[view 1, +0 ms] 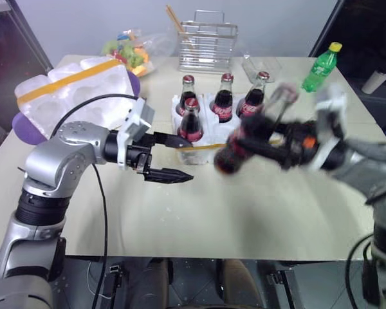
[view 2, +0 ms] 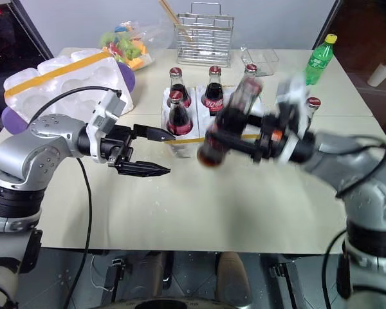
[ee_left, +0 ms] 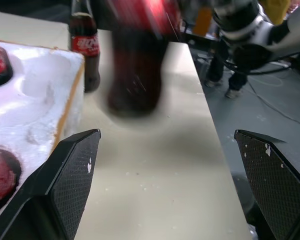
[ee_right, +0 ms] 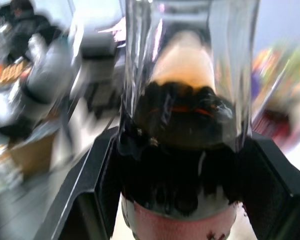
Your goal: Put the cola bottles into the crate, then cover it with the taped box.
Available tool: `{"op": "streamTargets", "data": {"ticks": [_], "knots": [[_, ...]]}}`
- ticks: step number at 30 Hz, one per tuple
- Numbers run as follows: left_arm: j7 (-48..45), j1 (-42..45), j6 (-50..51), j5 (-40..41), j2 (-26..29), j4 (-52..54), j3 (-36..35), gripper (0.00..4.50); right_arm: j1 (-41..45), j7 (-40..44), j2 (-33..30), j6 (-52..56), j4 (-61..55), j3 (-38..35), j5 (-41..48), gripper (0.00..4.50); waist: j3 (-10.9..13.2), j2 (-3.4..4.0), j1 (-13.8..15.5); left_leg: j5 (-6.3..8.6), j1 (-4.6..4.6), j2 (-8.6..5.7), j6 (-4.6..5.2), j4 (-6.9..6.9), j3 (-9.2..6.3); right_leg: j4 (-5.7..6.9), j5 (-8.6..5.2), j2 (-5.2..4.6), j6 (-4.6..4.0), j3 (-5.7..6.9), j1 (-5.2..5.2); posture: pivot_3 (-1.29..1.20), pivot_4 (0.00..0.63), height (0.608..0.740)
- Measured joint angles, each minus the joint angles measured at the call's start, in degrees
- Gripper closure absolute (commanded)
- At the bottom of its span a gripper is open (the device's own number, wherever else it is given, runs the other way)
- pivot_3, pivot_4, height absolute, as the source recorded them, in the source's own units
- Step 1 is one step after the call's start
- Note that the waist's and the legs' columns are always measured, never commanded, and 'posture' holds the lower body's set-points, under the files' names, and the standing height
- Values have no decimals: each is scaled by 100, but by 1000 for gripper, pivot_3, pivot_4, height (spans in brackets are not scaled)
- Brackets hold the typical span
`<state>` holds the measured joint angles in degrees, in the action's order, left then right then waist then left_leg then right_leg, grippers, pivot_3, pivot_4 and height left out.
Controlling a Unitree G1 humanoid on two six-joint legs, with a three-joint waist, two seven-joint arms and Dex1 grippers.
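A: Where's the dark glass cola bottle (view 2: 228,125)?

B: Clamped between the black fingers of the right gripper (view 2: 241,138), tilted, above the beige table (view 2: 244,206), beside the low white foam crate (view 1: 209,138).

A: The crate?

B: 4 red-capped bottles (view 1: 191,122) stand inside.

A: Left gripper (view 1: 169,158)?

B: Spread wide, holding nothing, just beside the crate's near corner.
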<state>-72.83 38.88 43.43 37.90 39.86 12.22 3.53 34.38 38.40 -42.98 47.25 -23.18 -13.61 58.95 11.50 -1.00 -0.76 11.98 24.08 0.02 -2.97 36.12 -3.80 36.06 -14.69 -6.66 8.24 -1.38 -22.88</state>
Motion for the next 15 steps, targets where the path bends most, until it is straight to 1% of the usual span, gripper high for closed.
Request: {"op": "streamTargets", "data": {"ticks": [2, 4, 7, 10, 12, 15], "knots": [[52, -12, -1, 7, -4, 2, -7, 0, 521, -81, 9, -59, 542, 231, -398, 1940, 0, -1, 17, 0, 10, -1, 0, 0, 1, 0, 10, -1, 19, 0, -7, 0, 150, 739], [86, -35, -2, 11, -3, 17, -16, 0, 777, -85, 35, -193, 1083, 523, -866, 1940, -1, -1, 17, 1, 34, -1, 1, 0, 2, 1, 11, -1, 21, 1, -31, 0, 150, 739], [172, -82, -2, 14, -4, 41, -23, 0, 886, 25, 161, -391, 1771, 1049, -1583, 1940, 0, 0, -11, 0, 43, -1, 1, -2, 4, 8, 12, -1, 22, 0, -49, 0, 150, 739], [231, -99, -2, 21, -2, 93, -33, 0, 890, 263, 239, -641, 2039, 1379, -2024, 1940, 3, 5, -19, 0, 42, -1, 1, -8, 3, 11, 12, 1, 21, 0, -52, 0, 150, 739], [271, -114, -3, 35, 4, 149, -59, 0, 867, 392, 381, -718, 2144, 1537, -2232, 1940, 3, 5, -23, 0, 42, -1, 1, -6, 4, 11, 12, 0, 22, 0, -51, 0, 150, 739], [307, -212, -18, 37, 49, 159, -113, 0, 805, 446, 641, -920, 2309, 1574, -2498, 1940, 3, 5, -34, 0, 38, -1, 1, -3, 4, 13, 12, 0, 22, -1, -47, 0, 150, 739]]}}
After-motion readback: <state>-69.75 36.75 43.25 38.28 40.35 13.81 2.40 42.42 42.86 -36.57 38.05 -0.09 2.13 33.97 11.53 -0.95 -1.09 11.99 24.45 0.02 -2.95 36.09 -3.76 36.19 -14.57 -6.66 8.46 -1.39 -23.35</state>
